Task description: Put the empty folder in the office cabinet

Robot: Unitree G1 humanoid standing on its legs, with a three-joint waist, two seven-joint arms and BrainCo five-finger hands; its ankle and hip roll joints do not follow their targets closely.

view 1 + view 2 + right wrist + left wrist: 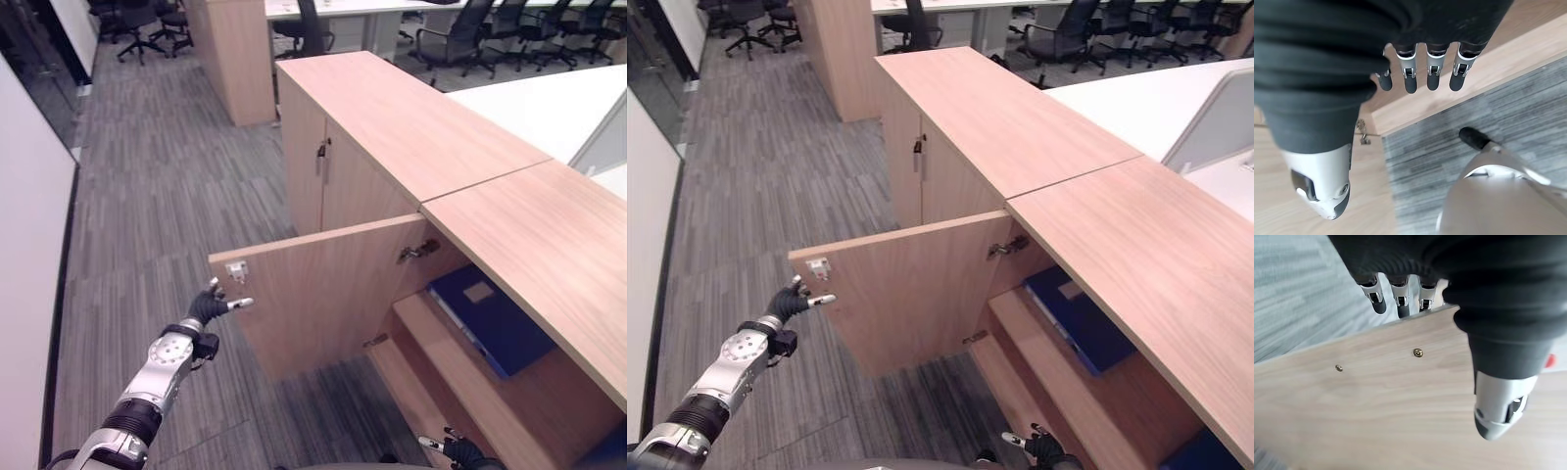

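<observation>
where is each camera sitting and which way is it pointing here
Left eye view: on the head, looking down at the open cabinet door, the blue folder on a shelf inside, and the left hand at the door's edge.
Right eye view: beside it, same scene; right hand low down.
Left wrist view: along the left hand's fingers onto the door.
Right wrist view: along the right hand's fingers toward the cabinet's base and the carpet.
Shared: the door, in three views.
</observation>
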